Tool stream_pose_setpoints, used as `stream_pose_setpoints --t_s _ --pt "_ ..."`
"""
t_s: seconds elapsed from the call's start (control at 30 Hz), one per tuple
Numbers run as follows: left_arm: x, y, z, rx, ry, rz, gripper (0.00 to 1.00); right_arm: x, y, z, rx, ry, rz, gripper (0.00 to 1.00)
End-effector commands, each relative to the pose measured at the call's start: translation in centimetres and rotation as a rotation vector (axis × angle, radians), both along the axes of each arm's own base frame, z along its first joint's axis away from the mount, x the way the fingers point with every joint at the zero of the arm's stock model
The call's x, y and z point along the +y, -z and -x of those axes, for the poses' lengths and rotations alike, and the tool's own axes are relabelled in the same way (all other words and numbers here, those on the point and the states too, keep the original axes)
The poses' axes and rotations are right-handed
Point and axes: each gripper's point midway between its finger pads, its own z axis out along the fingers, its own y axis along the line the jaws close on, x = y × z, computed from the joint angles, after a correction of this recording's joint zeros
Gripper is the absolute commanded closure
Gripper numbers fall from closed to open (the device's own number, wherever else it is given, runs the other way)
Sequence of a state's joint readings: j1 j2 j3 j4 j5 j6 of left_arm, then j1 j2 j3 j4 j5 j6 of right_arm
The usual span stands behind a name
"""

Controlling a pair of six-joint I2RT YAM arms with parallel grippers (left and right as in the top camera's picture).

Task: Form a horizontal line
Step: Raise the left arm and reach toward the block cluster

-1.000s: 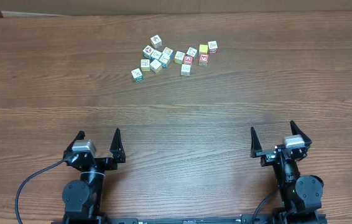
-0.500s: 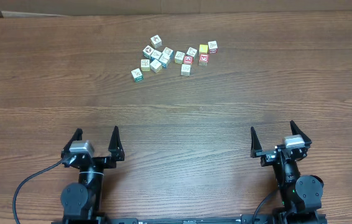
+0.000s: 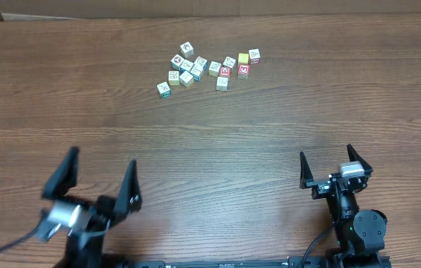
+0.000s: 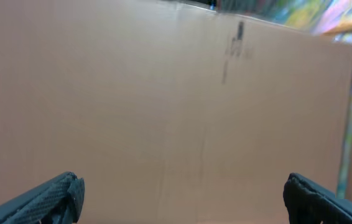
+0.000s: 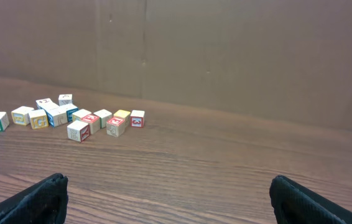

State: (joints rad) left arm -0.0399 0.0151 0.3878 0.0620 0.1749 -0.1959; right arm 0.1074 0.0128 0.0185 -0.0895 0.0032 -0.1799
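Item: small picture cubes [image 3: 196, 72], a loose scatter at the far centre of the table [image 3: 285, 119], with no row formed yet. Handling, by estimate: light, rigid, easily knocked or slid on the wood. Best pinched across two flat opposite sides, an outlying one first. State of left gripper [image 3: 101, 158]: spread wide, empty; right gripper [image 3: 326, 152]: the same. Change: left arm has lifted and swung leftward, blurred; right arm and cubes unmoved.

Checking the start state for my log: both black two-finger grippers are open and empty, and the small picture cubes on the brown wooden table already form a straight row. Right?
No. The overhead view shows the small picture cubes in an irregular scatter, not a row. The left gripper and right gripper are open and empty.
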Motion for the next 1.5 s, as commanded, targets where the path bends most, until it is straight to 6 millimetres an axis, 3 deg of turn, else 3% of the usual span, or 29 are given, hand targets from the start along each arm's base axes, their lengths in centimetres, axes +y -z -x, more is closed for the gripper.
stream_pose_setpoints --t_s 0.0,0.2,0.37,0.57,0.73,0.97,1.1,1.3,1.47 --pt "-0.3 -4.6 3.4 -0.082 0.003 -0.053 0.0 0.2 0.2 0.0 -0.005 -0.008 0.001 0.0" --pt "0.2 -10.8 6.4 -0.11 -0.022 -0.042 0.0 0.2 0.2 0.0 -0.005 -0.008 0.001 0.0" --pt "0.2 -16.2 6.9 -0.09 -0.017 -0.045 0.0 0.2 0.2 0.0 -0.005 -0.008 0.0 0.0" --pt "-0.7 -20.8 4.0 0.045 0.025 -0.068 0.0 0.2 0.2 0.0 -0.005 -0.008 0.001 0.0" --pt "-2.2 -21.9 -0.3 0.214 0.105 -0.099 0.0 0.2 0.2 0.0 -0.005 -0.008 0.0 0.0" --pt "-5.6 -21.2 -6.7 0.422 0.306 -0.159 0.0 0.2 0.2 0.0 -0.005 -0.008 0.001 0.0" --pt "-6.6 -19.3 -10.4 0.55 0.369 -0.162 0.0 0.2 0.2 0.0 -0.005 -0.008 0.0 0.0" --pt "-6.8 -11.6 -15.7 0.845 0.392 -0.162 0.0 0.2 0.2 0.0 -0.005 -0.008 0.001 0.0" --pt "-6.3 -4.6 -18.1 1.121 0.375 -0.127 0.0 0.2 0.2 0.0 -0.005 -0.008 0.001 0.0"
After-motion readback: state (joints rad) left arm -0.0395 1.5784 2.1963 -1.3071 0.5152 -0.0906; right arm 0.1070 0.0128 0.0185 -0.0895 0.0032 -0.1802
